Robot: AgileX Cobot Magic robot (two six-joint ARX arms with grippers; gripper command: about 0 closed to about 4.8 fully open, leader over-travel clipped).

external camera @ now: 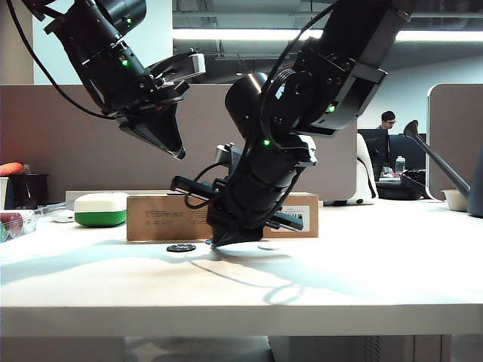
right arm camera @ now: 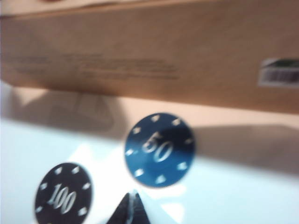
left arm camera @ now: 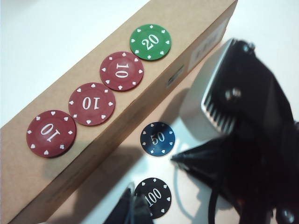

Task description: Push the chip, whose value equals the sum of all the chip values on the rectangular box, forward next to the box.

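Blue chip (left arm camera: 157, 138), marked 50, flat round disc with pale edge marks, lying on the white table (external camera: 362, 264) near the front wall of the cardboard box (left arm camera: 93, 140) but not yet touching it, a strip of bare table between. Black chip (left arm camera: 153, 197), marked 100, flat on the table, farther from the box than the blue one. On the box top: three maroon chips (left arm camera: 91, 103) marked 10 and one green chip (left arm camera: 150, 42) marked 20, in a row; the sum is 50, so the blue chip is the right one. Right gripper (right arm camera: 129, 207), tips low at the table just behind the blue chip, appearing pressed together to a point with nothing between them. Left gripper (external camera: 167, 139), raised above the box; shut, holding nothing. Handling note, by judgement: keep the right tips low and centred behind the blue chip, push slowly and straight toward the box, avoid the black chip, stop once the chip sits beside the box wall.
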